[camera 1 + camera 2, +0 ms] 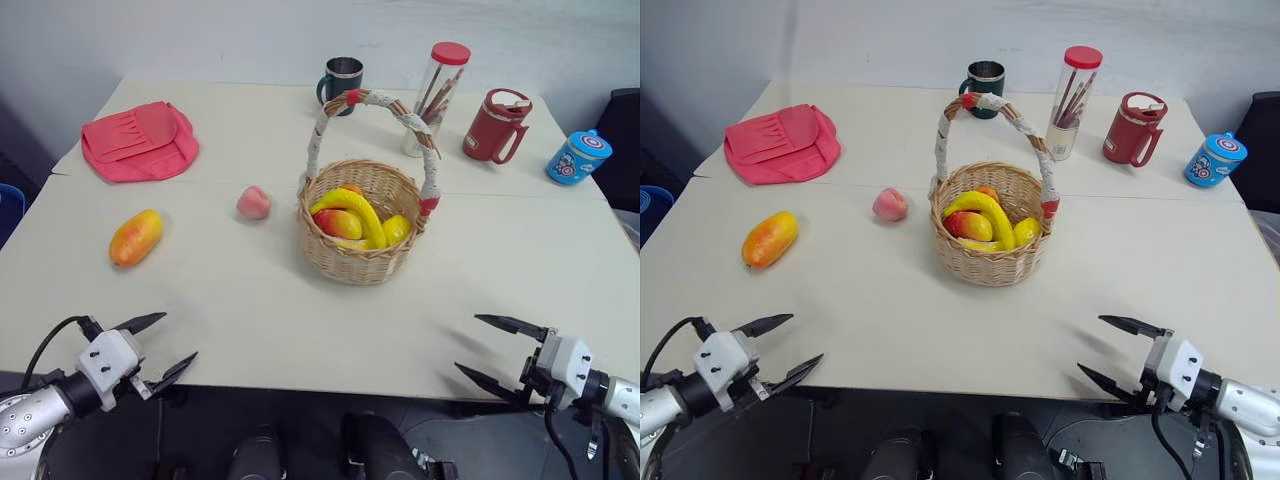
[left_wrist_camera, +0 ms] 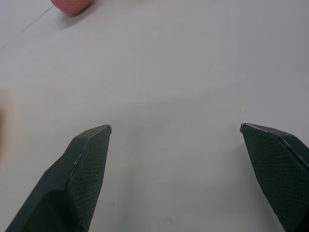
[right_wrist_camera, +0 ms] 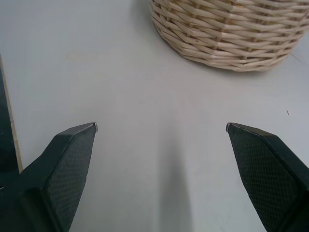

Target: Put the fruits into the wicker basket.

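Pale cream bench (image 1: 300, 320), seam running across it side to side. Far left: pink-red fabric pouch (image 1: 139, 140), lying flat, stitched pockets on top. Along the far edge, left to right: dark teal mug (image 1: 341, 83) with metal rim, handle to the left; tall clear canister (image 1: 436, 96) with red lid, holding thin sticks, upright; red lidded mug (image 1: 495, 126), handle to the right; small blue round container (image 1: 577, 157) with star-and-ring emblem on its lid, nearest the right edge. All four upright and apart from one another. Curved yellow banana (image 1: 355, 208) resting among other produce, arching over a red-yellow piece.
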`<action>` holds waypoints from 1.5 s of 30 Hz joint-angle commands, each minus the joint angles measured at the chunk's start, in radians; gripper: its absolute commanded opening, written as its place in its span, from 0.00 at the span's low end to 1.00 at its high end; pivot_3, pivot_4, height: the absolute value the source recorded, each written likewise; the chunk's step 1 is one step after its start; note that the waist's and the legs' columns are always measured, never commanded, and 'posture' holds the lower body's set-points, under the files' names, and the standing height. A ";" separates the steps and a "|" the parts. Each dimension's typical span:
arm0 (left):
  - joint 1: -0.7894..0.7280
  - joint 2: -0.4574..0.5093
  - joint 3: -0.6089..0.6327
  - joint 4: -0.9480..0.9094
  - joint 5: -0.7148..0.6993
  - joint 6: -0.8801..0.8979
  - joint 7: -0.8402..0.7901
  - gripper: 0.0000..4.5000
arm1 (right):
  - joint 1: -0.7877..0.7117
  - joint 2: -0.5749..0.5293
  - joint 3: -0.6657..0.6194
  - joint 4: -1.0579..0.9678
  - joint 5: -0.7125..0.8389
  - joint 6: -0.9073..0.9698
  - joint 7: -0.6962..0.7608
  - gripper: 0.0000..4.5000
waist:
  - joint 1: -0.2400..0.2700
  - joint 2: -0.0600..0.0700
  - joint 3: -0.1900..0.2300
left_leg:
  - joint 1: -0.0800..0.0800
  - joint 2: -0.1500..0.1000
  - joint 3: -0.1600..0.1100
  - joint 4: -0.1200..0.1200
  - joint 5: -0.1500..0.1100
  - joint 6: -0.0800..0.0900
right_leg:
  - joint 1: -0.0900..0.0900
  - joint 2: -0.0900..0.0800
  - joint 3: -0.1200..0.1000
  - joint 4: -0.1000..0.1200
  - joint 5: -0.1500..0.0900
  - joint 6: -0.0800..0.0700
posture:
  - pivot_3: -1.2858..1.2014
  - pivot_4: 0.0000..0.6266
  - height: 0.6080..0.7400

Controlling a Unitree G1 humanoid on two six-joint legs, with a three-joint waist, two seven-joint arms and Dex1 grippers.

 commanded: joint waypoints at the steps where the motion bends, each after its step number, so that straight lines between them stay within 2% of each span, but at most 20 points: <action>1: -0.026 0.015 0.019 -0.013 -0.036 0.016 -0.004 1.00 | 0.009 0.019 -0.013 0.001 0.032 -0.005 -0.003 0.99 | 0.002 0.000 0.000 | 0.000 0.000 0.000 0.000 0.000 0.000 | 0.000 0.000 0.000 0.000 0.000 0.000 | 0.52 0.24 1.00; 10: -0.061 0.023 0.012 -0.027 -0.134 0.093 -0.063 1.00 | 0.000 0.023 0.017 0.039 0.045 -0.013 0.056 0.99 | 0.003 0.001 0.000 | 0.000 0.000 0.000 0.000 0.000 0.000 | 0.000 0.000 0.000 0.000 0.000 0.000 | 0.52 0.24 1.00; 15: -0.079 0.028 0.032 -0.027 -0.190 0.131 -0.094 1.00 | -0.026 0.030 0.029 -0.024 0.102 0.140 0.017 0.99 | 0.002 0.001 0.000 | 0.000 0.000 0.000 0.000 0.000 -0.001 | 0.000 0.000 0.000 0.001 0.000 0.000 | 0.52 0.24 1.00; 17: -0.074 0.029 0.044 -0.032 -0.203 0.148 -0.094 1.00 | -0.052 0.036 0.042 -0.060 0.109 0.145 0.022 0.99 | -0.001 0.001 0.000 | 0.001 0.000 0.000 0.000 0.000 -0.001 | 0.000 0.000 0.001 0.001 0.000 0.000 | 0.52 0.24 1.00; 19: -0.061 0.014 0.070 -0.049 -0.223 0.178 -0.066 1.00 | -0.073 0.044 0.056 -0.082 0.127 0.152 0.041 0.99 | -0.004 0.001 0.000 | 0.001 0.001 0.000 0.000 0.001 -0.001 | 0.000 0.000 0.000 0.002 0.000 0.000 | 0.52 0.24 1.00; 23: -0.016 -0.075 0.186 -0.055 -0.287 0.251 0.065 1.00 | -0.114 0.062 0.087 -0.172 0.180 0.186 0.049 0.99 | -0.008 0.001 0.000 | 0.000 0.001 0.000 0.000 0.000 -0.001 | 0.000 0.000 0.000 0.001 0.000 0.000 | 0.52 0.24 1.00; 28: 0.017 -0.156 0.358 0.035 -0.349 0.404 0.274 1.00 | -0.204 0.116 0.108 -0.391 0.325 0.323 -0.085 0.99 | -0.023 0.001 0.000 | 0.001 0.001 0.000 0.000 0.001 -0.001 | 0.000 0.000 0.001 0.003 0.000 0.000 | 0.52 0.24 1.00; 32: -0.053 -0.142 0.421 0.115 -0.402 0.507 0.368 1.00 | -0.289 0.155 0.138 -0.471 0.320 0.354 -0.160 0.99 | -0.015 -0.002 -0.002 | 0.000 0.001 -0.003 0.001 0.001 -0.002 | 0.000 0.000 -0.001 0.003 0.000 0.000 | 0.52 0.24 1.00; 34: -0.101 -0.122 0.427 0.125 -0.425 0.543 0.388 1.00 | -0.319 0.171 0.149 -0.481 0.313 0.355 -0.178 0.99 | -0.005 -0.004 -0.003 | -0.001 0.000 -0.004 0.001 0.001 -0.002 | 0.000 -0.001 -0.002 0.003 0.000 0.000 | 0.52 0.24 1.00; 36: -0.177 -0.062 0.402 0.135 -0.444 0.606 0.389 1.00 | -0.344 0.184 0.158 -0.478 0.300 0.347 -0.188 0.99 | 0.007 -0.007 -0.004 | -0.001 -0.002 -0.004 0.001 0.001 -0.001 | 0.000 -0.003 -0.003 0.002 0.000 0.000 | 0.52 0.24 1.00; 40: -0.389 0.125 0.305 0.218 -0.444 0.741 0.339 1.00 | -0.381 0.188 0.173 -0.475 0.273 0.343 -0.199 0.99 | 0.012 -0.014 -0.008 | -0.002 -0.002 -0.006 0.001 0.003 -0.003 | 0.000 -0.003 -0.006 0.003 0.000 -0.001 | 0.52 0.24 1.00; 42: -0.514 0.226 0.194 0.329 -0.388 0.767 0.273 1.00 | -0.403 0.179 0.178 -0.475 0.264 0.349 -0.198 0.99 | 0.006 -0.013 -0.008 | -0.002 -0.002 -0.005 0.001 0.004 -0.005 | 0.000 -0.003 -0.005 0.003 0.001 -0.001 | 0.52 0.24 1.00; 45: -0.730 0.304 0.015 0.565 -0.266 0.718 0.195 1.00 | -0.435 0.173 0.186 -0.467 0.262 0.360 -0.192 0.99 | 0.000 -0.010 -0.007 | -0.001 -0.003 -0.002 -0.001 0.005 -0.008 | -0.001 -0.002 -0.005 0.002 0.001 -0.001 | 0.52 0.24 1.00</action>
